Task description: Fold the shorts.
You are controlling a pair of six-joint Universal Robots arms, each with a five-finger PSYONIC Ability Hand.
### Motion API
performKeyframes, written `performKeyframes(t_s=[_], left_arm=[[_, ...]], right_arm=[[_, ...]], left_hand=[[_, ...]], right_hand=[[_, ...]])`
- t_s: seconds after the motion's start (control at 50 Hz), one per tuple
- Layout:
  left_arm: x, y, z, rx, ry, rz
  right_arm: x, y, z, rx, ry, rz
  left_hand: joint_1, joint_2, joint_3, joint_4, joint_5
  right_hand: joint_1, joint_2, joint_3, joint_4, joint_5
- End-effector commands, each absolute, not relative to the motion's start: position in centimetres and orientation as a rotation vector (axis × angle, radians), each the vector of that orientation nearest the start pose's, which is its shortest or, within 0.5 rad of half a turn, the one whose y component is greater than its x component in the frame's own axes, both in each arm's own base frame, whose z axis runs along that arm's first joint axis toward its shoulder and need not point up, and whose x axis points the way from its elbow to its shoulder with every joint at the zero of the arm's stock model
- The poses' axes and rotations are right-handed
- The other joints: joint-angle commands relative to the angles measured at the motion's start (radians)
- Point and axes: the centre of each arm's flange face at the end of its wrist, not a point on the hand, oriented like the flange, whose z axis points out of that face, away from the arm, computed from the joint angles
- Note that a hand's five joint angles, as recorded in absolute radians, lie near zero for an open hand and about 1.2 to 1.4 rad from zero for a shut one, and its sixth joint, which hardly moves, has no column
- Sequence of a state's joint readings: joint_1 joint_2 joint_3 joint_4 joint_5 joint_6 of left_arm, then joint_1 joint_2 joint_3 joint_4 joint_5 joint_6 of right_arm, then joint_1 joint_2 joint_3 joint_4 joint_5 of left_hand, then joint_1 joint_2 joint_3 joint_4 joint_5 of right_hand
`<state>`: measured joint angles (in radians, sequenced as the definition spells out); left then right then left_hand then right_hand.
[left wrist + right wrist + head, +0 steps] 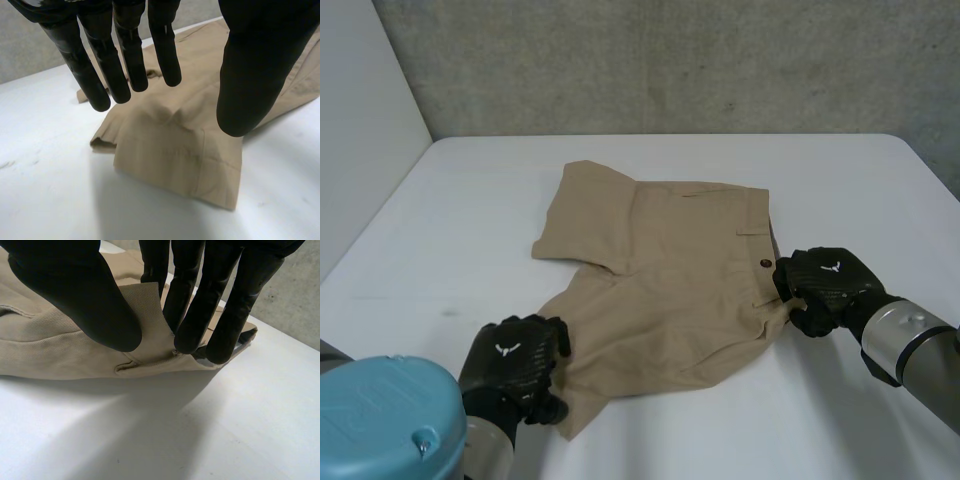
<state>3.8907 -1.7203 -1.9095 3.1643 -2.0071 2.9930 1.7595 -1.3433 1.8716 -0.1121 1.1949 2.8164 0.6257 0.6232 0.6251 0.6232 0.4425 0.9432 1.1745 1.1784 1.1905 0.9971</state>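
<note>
Tan shorts [660, 280] lie spread on the white table [460, 210], waistband toward the right, both legs toward the left. My left hand [515, 362] hovers over the hem of the near leg [175, 155]. In the left wrist view its fingers [125, 60] are straight and apart from the thumb, with no cloth between them. My right hand [825, 287] is at the near end of the waistband. Its thumb [85, 295] and fingers pinch the lifted waistband edge [150, 320].
A grey wall [670, 60] runs along the far edge of the table, and a pale panel [360, 130] stands along its left side. Bare table surface [740, 430] lies in front of the shorts, between my two arms.
</note>
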Motion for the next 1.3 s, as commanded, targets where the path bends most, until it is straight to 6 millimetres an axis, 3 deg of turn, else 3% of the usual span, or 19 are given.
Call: performKeyframes(t_s=[0.02,0.18,0.62,0.76,0.8,0.88,1.06,1.14,1.3], left_arm=[[-25.3,-9.7,16.7,0.566,2.702,-1.702],[-25.3,-9.8,14.4,0.574,2.686,-1.591],[-27.7,-11.9,12.3,0.543,2.665,-1.614],[-28.3,-12.4,12.2,0.530,2.665,-1.653],[-28.6,-12.6,12.4,0.506,2.661,-1.705],[-28.9,-13.1,13.1,0.472,2.647,-1.786],[-26.7,-14.8,18.5,0.372,2.542,-1.958],[-26.3,-14.3,19.8,0.564,2.490,-1.969],[-24.4,-13.6,19.9,0.883,2.402,-1.810]], right_arm=[[21.6,-24.5,16.8,-0.906,2.250,-1.586],[21.6,-24.3,16.8,-0.907,2.247,-1.587],[21.5,-24.0,16.6,-0.910,2.247,-1.578],[21.6,-23.9,16.5,-0.913,2.246,-1.574],[21.6,-23.9,16.5,-0.913,2.246,-1.574],[21.6,-24.0,16.6,-0.913,2.247,-1.578],[21.3,-24.4,17.0,-0.944,2.249,-1.610],[21.3,-24.4,17.5,-0.979,2.242,-1.634],[20.9,-24.2,18.6,-1.043,2.276,-1.652]], left_hand=[[-0.019,-0.016,-0.018,-0.016,-0.010],[-0.119,-0.116,-0.118,-0.116,-0.110],[-0.080,-0.078,-0.080,-0.078,-0.072],[0.145,0.148,0.146,0.148,0.154],[0.434,0.437,0.435,0.437,0.443],[0.770,0.772,0.770,0.772,0.779],[0.771,0.773,0.771,0.773,0.779],[0.771,0.773,0.771,0.773,0.779],[0.771,0.773,0.771,0.773,0.779]], right_hand=[[0.453,0.222,0.218,0.206,0.225],[0.453,0.222,0.218,0.206,0.225],[0.453,0.222,0.218,0.206,0.225],[0.453,0.222,0.218,0.206,0.225],[0.453,0.222,0.218,0.206,0.225],[0.453,0.222,0.218,0.206,0.225],[0.453,0.222,0.218,0.206,0.225],[0.453,0.222,0.218,0.206,0.225],[0.453,0.222,0.218,0.206,0.225]])
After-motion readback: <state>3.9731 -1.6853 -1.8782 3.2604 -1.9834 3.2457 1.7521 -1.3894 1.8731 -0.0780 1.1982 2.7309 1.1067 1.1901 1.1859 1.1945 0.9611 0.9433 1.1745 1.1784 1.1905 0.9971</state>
